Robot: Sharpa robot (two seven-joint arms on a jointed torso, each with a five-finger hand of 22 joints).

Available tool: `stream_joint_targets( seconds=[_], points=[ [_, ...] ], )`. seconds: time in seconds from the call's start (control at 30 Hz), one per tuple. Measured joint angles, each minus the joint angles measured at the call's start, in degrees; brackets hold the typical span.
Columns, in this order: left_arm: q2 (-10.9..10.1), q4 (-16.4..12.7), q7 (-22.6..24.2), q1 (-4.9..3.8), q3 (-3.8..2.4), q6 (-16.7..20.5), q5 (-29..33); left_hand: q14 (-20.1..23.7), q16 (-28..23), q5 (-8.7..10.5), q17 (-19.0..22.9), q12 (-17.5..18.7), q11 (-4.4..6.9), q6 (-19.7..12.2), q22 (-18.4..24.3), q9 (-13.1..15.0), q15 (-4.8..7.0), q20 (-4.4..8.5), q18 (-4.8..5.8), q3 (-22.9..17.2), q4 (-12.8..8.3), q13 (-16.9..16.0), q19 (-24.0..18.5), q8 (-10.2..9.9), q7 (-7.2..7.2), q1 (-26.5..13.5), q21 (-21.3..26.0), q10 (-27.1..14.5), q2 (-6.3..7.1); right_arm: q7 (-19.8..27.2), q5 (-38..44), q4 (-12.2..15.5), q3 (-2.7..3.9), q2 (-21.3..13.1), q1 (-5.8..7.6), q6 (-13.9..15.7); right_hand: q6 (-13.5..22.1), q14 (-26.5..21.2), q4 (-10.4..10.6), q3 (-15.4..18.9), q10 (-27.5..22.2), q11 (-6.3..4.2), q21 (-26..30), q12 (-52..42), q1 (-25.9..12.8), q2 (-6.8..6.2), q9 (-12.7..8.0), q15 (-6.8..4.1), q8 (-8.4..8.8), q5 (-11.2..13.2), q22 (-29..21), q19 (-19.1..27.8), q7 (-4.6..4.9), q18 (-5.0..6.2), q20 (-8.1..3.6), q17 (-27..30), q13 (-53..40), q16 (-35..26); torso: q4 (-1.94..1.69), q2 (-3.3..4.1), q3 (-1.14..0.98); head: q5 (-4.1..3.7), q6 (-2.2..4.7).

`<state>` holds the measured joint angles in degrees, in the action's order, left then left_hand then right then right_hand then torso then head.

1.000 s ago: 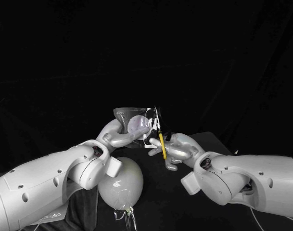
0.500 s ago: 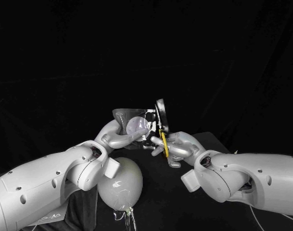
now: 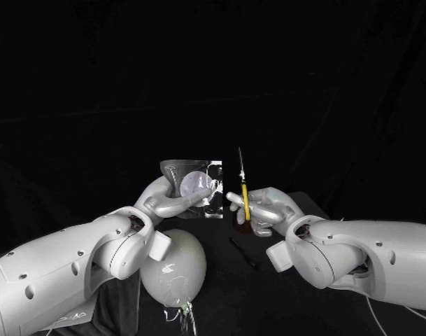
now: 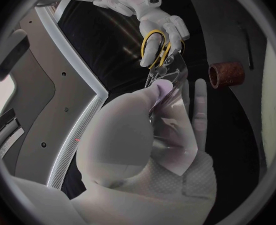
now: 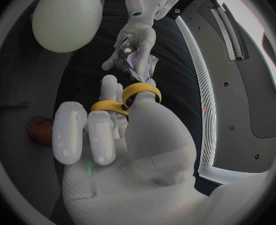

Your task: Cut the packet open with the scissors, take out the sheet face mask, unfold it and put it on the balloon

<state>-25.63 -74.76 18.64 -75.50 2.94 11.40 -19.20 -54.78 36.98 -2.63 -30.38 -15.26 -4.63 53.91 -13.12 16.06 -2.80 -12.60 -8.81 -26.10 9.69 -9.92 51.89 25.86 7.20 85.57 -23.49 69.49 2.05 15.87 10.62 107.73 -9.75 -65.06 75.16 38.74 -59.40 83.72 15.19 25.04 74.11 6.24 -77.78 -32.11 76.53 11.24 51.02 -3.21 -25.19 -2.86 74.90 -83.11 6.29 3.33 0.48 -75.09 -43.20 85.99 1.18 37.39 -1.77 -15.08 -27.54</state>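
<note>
— What is seen behind the worktop [image 3: 228, 301]?
— A black backdrop [image 3: 213, 70] is hung across the whole rear. Faint folds and one pale crease running across it can be made out.
— And the worktop itself?
— It is covered in black, and its far edge is hardly told apart from the backdrop.
— How is the scene lit?
— Little light is caught by either surface, and both are left nearly black.

packet [image 3: 191, 182]: shiny, held upright | scissors [image 3: 243, 190]: yellow-handled, blades up, just beside packet | balloon [image 3: 173, 269]: pale, lying below them
</note>
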Motion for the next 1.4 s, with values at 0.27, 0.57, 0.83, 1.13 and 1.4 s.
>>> stream_joint_targets(
  seconds=[0.27,0.57,0.83,1.13,1.4],
  points=[
    [-1.2,-0.2,-0.1,0.13,0.00,0.3,3.2,0.0,0.0,0.00,0.0,0.0,-0.01,-0.1,-0.1,0.0,0.00,0.00,0.01,0.0,0.0,0.0,0.0,0.0,0.08,0.0,0.0,0.0,-0.03,0.5,-1.4,-0.8,-0.04,-1.7,0.03,1.4,1.2,0.1,0.4,-0.1,-0.8,-0.81,2.0,-1.0,0.0,0.00,1.5,-0.50,-0.25,0.0,0.0,0.0,-1.24,-0.32,-0.60,0.1,4.6,-0.2,-0.01,0.02,0.04,-0.26,-0.01],
    [-5.1,-3.2,0.0,0.41,0.00,0.1,8.3,0.2,0.0,0.02,0.0,0.0,-0.10,-0.1,-0.2,0.0,-0.21,-0.21,0.02,0.0,0.0,0.0,-0.2,0.0,0.09,0.2,-0.2,-0.1,-0.16,0.0,-0.5,-2.2,-0.79,-4.1,-0.16,0.6,2.2,0.4,-0.6,0.0,-3.2,-3.20,7.4,6.2,2.7,-1.32,0.0,-1.45,5.12,0.0,0.0,3.1,-2.71,-0.26,1.30,3.0,9.1,-1.8,-0.02,0.09,0.04,-0.04,-0.92],
    [-9.4,-6.7,0.0,1.09,0.00,-0.2,13.3,0.2,0.0,0.14,0.0,0.0,-0.11,-0.1,-0.2,0.0,-0.22,-0.21,0.02,0.0,0.0,0.0,-0.2,-0.2,0.09,0.2,-0.2,-0.1,-0.16,-1.6,3.9,-2.8,-1.48,-5.7,-1.68,-1.4,3.0,0.2,-2.8,-0.1,-3.3,-3.33,8.7,9.3,5.4,-1.46,-1.6,-0.36,8.36,0.0,0.0,3.9,-1.88,0.62,2.11,4.0,9.9,-2.0,-0.01,0.02,0.01,0.33,-1.81],
    [-13.7,-10.0,0.0,2.36,0.03,-0.7,20.2,0.1,0.0,0.00,0.0,0.0,-0.11,-0.1,-0.3,0.0,-0.30,-0.21,0.03,0.0,0.0,0.0,-0.2,-0.2,0.01,0.2,-0.2,-0.1,-0.16,-5.0,12.6,-3.6,-1.83,-6.5,-3.72,-4.2,3.5,0.2,-3.5,0.0,-3.4,-3.38,9.4,10.8,6.6,-1.61,-2.2,0.05,9.82,0.0,0.0,4.3,-1.39,0.61,2.52,4.7,10.4,-2.4,-0.02,-0.02,0.08,1.13,-2.71],
    [-20.6,-14.2,0.2,3.21,0.13,-1.2,24.0,0.1,0.1,0.00,0.0,0.0,-0.18,0.0,-0.4,0.0,-0.30,-0.21,0.03,0.0,0.0,-0.1,-0.2,0.0,-0.04,0.2,-0.4,-0.2,-0.15,-8.5,19.9,-5.3,-2.04,-5.7,-6.45,-6.6,3.7,0.4,-3.5,0.0,-3.4,-3.38,9.8,11.2,6.8,-1.81,-2.5,0.26,10.47,0.0,0.0,4.6,-1.18,0.61,2.72,5.1,10.6,-2.5,-0.19,-0.06,0.10,3.16,-3.97]
  ],
)
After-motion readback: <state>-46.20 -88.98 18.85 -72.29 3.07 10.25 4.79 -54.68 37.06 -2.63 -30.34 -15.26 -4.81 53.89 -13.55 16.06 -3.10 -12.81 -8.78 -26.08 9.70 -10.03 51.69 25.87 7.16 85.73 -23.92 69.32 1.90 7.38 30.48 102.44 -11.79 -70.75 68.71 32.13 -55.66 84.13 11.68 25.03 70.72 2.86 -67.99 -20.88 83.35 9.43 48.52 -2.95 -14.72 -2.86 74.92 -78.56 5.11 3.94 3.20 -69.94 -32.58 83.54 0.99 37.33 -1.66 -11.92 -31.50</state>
